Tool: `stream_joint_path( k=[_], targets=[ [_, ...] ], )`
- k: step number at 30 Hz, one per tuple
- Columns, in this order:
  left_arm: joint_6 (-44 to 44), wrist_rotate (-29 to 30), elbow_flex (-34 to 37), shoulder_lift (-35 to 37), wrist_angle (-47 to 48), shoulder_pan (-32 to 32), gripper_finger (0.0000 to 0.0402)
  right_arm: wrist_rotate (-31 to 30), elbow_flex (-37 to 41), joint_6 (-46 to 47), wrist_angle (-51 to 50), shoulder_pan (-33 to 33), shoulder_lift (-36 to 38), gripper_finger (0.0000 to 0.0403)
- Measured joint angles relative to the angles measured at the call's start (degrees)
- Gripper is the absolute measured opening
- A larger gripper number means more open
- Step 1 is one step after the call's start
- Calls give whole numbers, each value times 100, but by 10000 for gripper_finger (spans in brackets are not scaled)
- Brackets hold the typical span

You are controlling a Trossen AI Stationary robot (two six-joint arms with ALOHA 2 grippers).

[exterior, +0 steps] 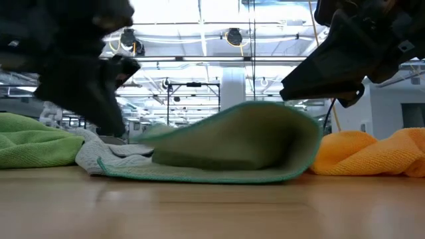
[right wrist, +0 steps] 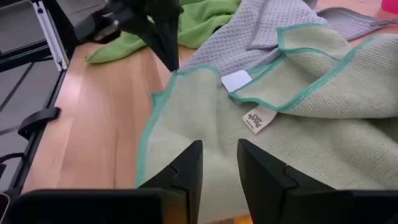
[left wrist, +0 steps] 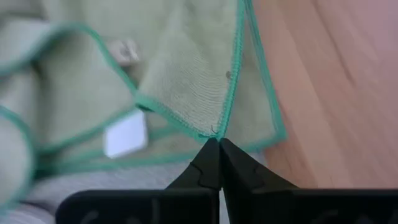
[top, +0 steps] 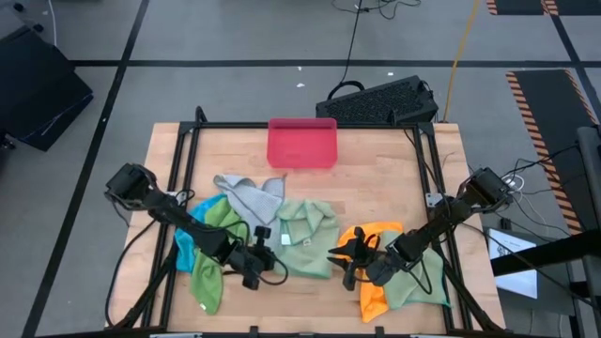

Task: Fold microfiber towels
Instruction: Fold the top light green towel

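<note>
Wooden table [top: 376, 178] carries a red tray [top: 301, 143] at the back and towels across the front. Centre lies the pale green towel [top: 302, 235], folded over, overlapping a grey towel [top: 250, 194]. Left gripper [top: 266, 242] is pressed together on a corner of the pale green towel. Right gripper [top: 340, 258] hovers at its opposite edge, fingers [right wrist: 186, 168] slightly apart, over an orange towel [top: 374, 300].
</note>
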State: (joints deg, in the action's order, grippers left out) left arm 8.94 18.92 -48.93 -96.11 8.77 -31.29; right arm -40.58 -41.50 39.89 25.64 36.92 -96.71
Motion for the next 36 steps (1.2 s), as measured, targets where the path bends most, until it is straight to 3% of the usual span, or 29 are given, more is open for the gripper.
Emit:
stream_joint_path(
  k=[12, 21, 29, 36],
  targets=[
    [305, -329, 189, -57, -359, -169, 7, -10, 0, -46, 59, 7, 0, 91],
    [430, -408, 448, -68, -1135, -122, 20, 4, 0, -174, 69, 5, 0, 91],
    [698, -700, 524, -66, -1197, -120, 6, 9, -1, -228, 62, 5, 0, 91],
    [921, -673, 530, -66, -1191, -63, 99, 11, 0, -308, 64, 5, 0, 91]
  ],
)
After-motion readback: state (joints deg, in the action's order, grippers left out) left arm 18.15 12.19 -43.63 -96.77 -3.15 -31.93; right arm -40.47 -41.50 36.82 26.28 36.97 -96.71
